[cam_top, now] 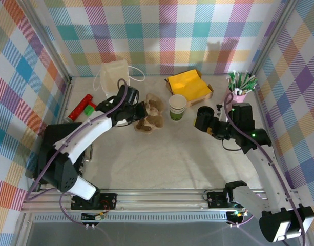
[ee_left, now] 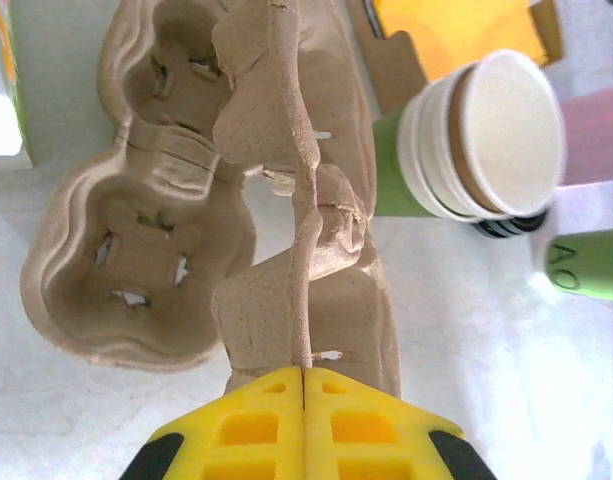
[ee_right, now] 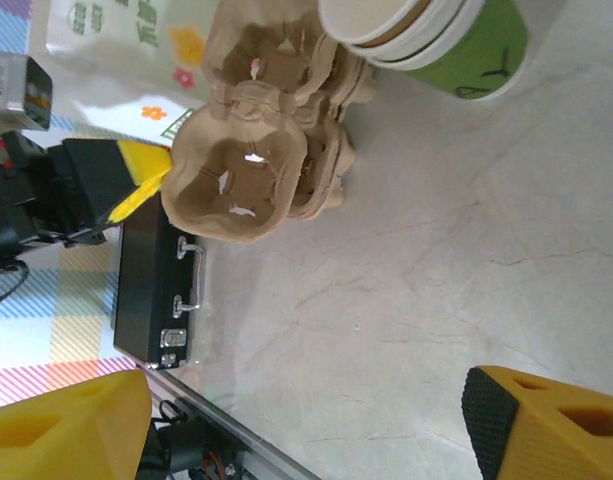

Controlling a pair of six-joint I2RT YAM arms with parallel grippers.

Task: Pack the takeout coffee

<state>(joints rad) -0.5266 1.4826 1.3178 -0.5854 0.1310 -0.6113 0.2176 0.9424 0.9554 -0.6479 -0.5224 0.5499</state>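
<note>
Top external: stacked cups [cam_top: 178, 105] sit between left tool [cam_top: 142, 110], pinching carrier [cam_top: 152, 120], and spread right tool [cam_top: 199, 119].

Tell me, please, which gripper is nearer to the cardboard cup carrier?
Left. The left gripper is shut on the cup carrier, pinching its central ridge. The right gripper stands open to the carrier's right, beyond the cup stack, apart from it.

Brown pulp cup carrier [ee_left: 176, 230] at the tip of the left claw [ee_left: 304, 400], its middle ridge between the fingers. Just past it stands a stack of lidless paper cups [ee_left: 486, 130]. Farther on, yellow napkins [cam_top: 187, 84] lie in a cardboard tray [cam_top: 210, 91].
</note>
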